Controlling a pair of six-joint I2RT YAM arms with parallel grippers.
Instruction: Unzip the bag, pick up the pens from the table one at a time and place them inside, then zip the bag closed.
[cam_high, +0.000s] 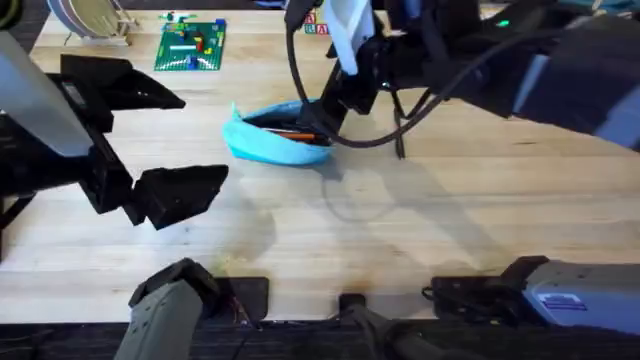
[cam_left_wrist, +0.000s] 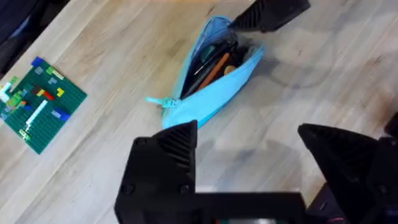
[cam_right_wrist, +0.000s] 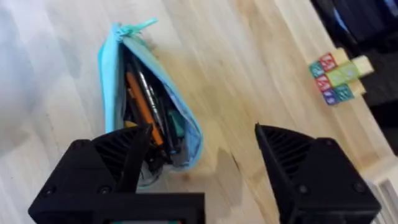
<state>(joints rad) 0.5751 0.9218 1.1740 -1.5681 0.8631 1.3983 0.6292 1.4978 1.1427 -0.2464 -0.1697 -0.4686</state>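
Bag (cam_high: 278, 136) lies unzipped with pens (cam_right_wrist: 144, 107) inside, both end effectors, left (cam_high: 150, 150) and right (cam_right_wrist: 205, 165), spread; zipping remains.

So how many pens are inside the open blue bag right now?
2 clearly show: an orange pen and a dark pen beside it, both inside the unzipped bag. Other dark and green items there may be more, partly hidden.

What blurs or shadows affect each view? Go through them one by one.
Overhead: the right arm rising near the camera looks large, dark and smeared, and soft shadows lie on the table below the bag. Left wrist: the left gripper is close and soft, the bag fairly crisp. Right wrist: the bag and pens look slightly motion-blurred.
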